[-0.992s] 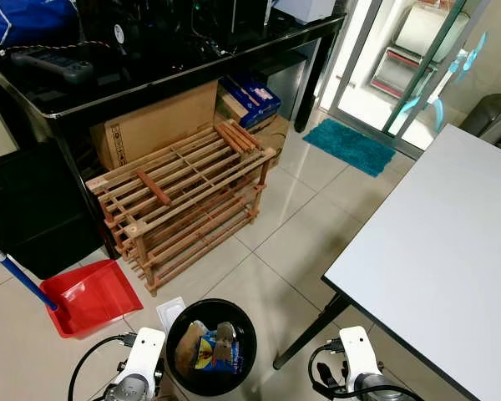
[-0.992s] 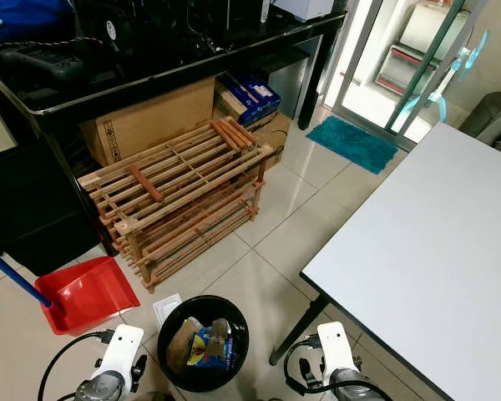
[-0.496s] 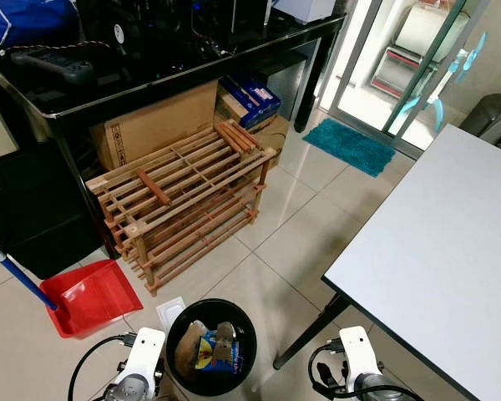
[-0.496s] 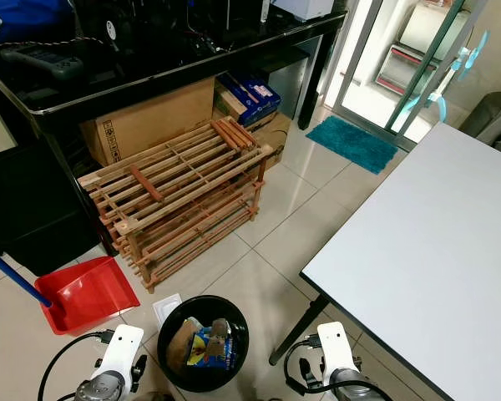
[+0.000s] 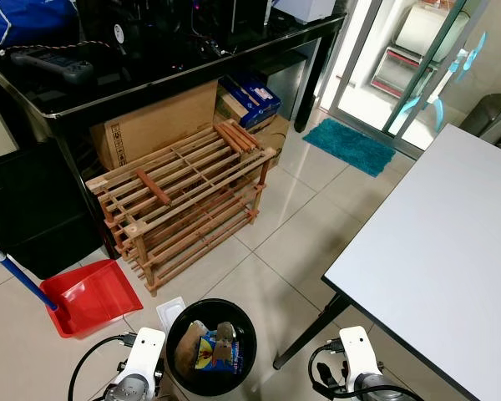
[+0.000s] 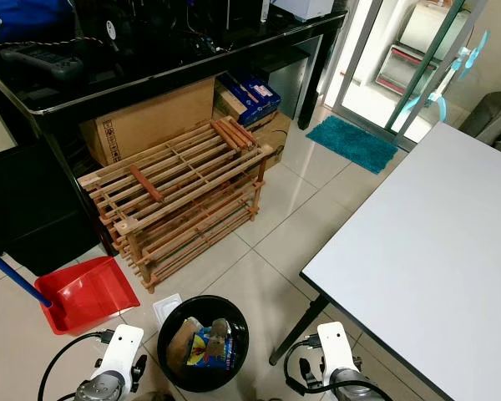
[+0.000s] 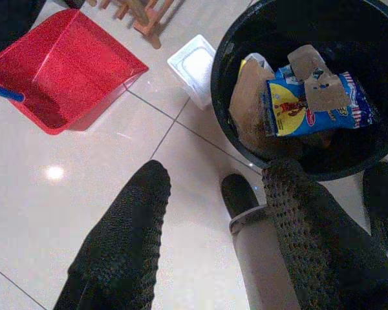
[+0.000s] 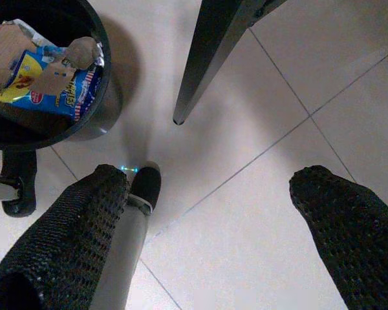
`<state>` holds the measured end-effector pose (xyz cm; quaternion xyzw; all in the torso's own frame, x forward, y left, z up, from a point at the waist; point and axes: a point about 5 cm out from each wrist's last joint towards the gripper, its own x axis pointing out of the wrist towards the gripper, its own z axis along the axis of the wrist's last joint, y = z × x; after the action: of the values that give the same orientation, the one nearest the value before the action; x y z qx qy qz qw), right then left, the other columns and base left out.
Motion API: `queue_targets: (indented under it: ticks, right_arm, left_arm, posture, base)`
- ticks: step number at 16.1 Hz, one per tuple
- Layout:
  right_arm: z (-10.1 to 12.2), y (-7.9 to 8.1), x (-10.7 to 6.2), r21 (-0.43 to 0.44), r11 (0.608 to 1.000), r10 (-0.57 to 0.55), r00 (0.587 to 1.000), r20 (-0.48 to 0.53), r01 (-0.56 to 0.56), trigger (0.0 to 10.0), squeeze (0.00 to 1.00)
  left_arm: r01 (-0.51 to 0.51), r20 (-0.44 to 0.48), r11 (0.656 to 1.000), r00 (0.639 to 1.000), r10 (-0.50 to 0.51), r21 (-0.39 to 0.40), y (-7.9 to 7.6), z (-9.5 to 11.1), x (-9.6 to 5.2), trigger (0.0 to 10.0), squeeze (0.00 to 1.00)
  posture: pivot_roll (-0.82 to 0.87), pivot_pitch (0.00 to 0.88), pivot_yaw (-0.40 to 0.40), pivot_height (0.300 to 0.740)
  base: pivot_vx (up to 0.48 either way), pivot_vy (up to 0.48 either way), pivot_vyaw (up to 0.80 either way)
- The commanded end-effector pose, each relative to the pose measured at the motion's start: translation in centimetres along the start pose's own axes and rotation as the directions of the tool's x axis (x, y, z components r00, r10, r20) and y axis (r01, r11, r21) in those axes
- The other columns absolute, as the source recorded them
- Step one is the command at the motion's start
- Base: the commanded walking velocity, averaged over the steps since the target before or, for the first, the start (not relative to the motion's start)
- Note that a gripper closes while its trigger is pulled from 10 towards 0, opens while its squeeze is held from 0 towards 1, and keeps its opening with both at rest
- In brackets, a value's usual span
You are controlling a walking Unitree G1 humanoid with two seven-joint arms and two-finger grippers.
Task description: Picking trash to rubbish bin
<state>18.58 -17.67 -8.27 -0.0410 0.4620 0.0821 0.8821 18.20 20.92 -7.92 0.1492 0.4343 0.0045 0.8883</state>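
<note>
In the left eye view, the black rubbish bin [image 5: 210,346] stands upright on the tiled floor at the bottom centre of the frame, mouth facing up, with trash [image 5: 209,347] lying inside it: a brown paper piece and a blue and yellow snack wrapper. A small white tray [image 5: 170,312] lies flat on the floor just beside the bin's upper left rim, and a red dustpan [image 5: 89,296] sits at lower left. A wooden rack [image 5: 182,196] fills the centre, a white table [image 5: 447,259] the right side. In the right eye view the two silver arms hang at the bottom edge, either side of the bin. In the left wrist view, the left gripper [image 7: 213,194] hangs over the floor with its fingers spread and nothing between them; the bin is at upper right, the wrapper's long axis running across it. In the right wrist view, the right gripper [image 8: 216,194] is spread wide and bare above tiles, the bin at upper left, a black table leg [image 8: 204,58] at top centre.
</note>
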Motion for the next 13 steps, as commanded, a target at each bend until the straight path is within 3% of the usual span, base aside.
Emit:
queue_targets:
  ticks: [1,13]
  right_arm:
    - [3.07,0.57,0.57,0.191,0.981,-0.06,0.994,0.096,0.041,10.0,0.0]
    - [2.88,0.61,0.55,0.19,0.981,-0.061,0.994,0.092,0.043,10.0,0.0]
  left_arm:
    - [0.001,0.035,1.0,0.999,-0.001,-0.023,-0.21,1.58,0.35,10.0,0.0]
    - [-0.007,0.024,1.0,1.0,0.007,-0.009,-0.27,1.33,0.31,10.0,0.0]
  posture:
    - [-0.01,0.027,-0.118,0.74]
    - [-0.01,0.033,-0.12,0.74]
  base:
    - [0.0,0.0,0.0]
    - [0.0,0.0,0.0]
